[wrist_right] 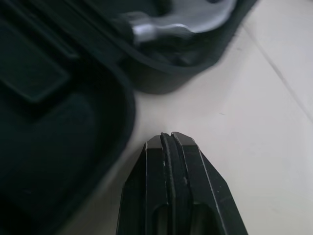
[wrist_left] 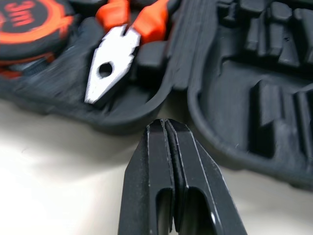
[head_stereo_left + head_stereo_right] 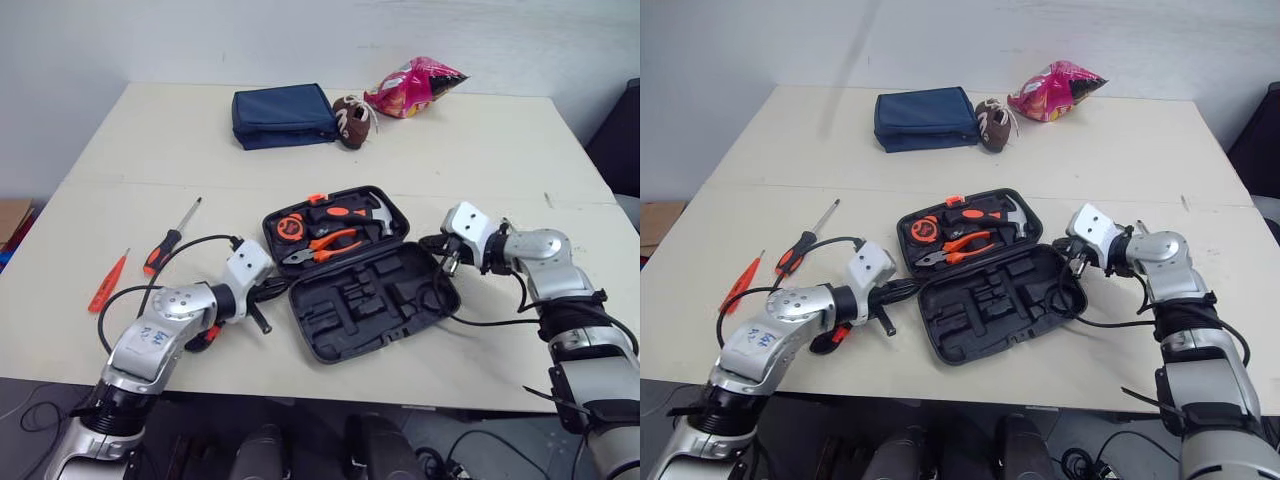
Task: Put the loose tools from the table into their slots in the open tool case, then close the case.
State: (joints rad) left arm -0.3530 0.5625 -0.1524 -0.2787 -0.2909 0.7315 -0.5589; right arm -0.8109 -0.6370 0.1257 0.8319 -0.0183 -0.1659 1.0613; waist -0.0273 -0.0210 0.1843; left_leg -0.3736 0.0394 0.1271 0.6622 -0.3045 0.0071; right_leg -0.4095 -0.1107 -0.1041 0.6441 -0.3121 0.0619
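Both our left gripper [image 2: 167, 129] and right gripper [image 1: 170, 139] are pressed together, flanking the tool case [image 3: 330, 340] hinge. The screwdriver [image 3: 172, 236] lies behind the left gripper, away from the case. It looks light, stiff and prone to rolling, so we'd pinch its handle.

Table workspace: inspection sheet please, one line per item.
Surface: beige table, seam across the middle.
Job's things: open black plastic tool case holding orange tape measure, orange-handled pliers, steel hammer; black-and-orange screwdriver and slim orange screwdriver loose to its left.
Clutter: navy fabric pouch, small brown shoe, pink snack bag near the far edge.
Grippers: left gripper shut, at the case's left side; right gripper shut, at its right side; both empty.
Cables: black cables loop on the table beside both arms.
Surroundings: white wall behind.
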